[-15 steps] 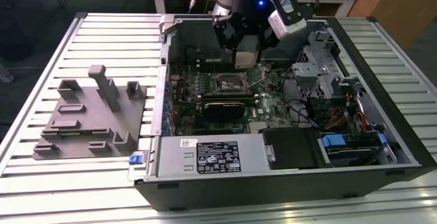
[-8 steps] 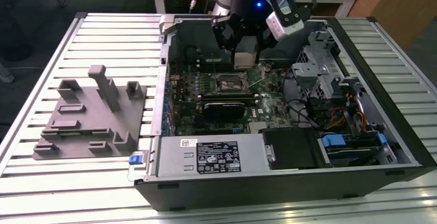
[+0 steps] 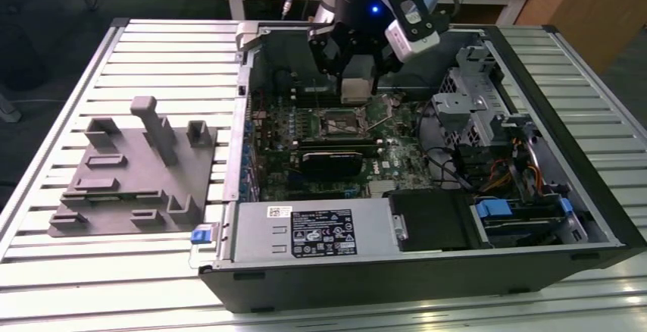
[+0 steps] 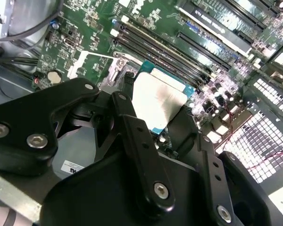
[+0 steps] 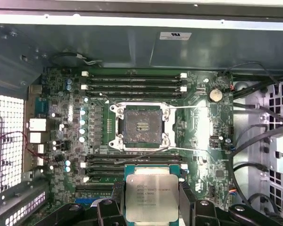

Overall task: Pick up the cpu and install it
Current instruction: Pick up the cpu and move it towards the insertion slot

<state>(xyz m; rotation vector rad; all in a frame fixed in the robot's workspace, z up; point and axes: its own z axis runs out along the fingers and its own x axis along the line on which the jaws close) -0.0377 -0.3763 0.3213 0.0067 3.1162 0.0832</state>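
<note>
1 gripper (image 3: 357, 93), 2 fingers (image 5: 188, 205), clamped on 1 cpu (image 3: 356, 88) by two opposite edges, silvery top facing up to the first wrist view (image 5: 152, 197); in the second wrist view the cpu (image 4: 158, 101) sits flat between the black fingers (image 4: 127, 96), teal rim showing on its free edges. Cpu is in the air inside the case (image 3: 425, 279), above the board (image 3: 273, 142), not touching it. 1 socket (image 5: 142, 125) on the board, open and bare, metal frame around it with a screw at each corner; in the first wrist view the cpu hangs beside the socket over one of the slot banks (image 5: 132, 165), not yet over the socket. 2 slot banks flank the socket, one on each of two opposite sides, both tight to its frame; the other two sides have flat board with low parts. In the exterior view the socket (image 3: 342, 123) lies just below the gripper, with 1 black block (image 3: 329, 161) close by on the near side and 1 power supply (image 3: 314, 230) along the near wall. Case open on top, walls on all four sides; drive cage (image 3: 475, 112) and loose cables (image 3: 505, 173) crowd the exterior view's right, so free room is mostly straight up. 1 gray fixture (image 3: 132, 173) on the slatted table (image 3: 60, 286) at the exterior view's left, close beside the case with a narrow gap between, with bare table around it
</note>
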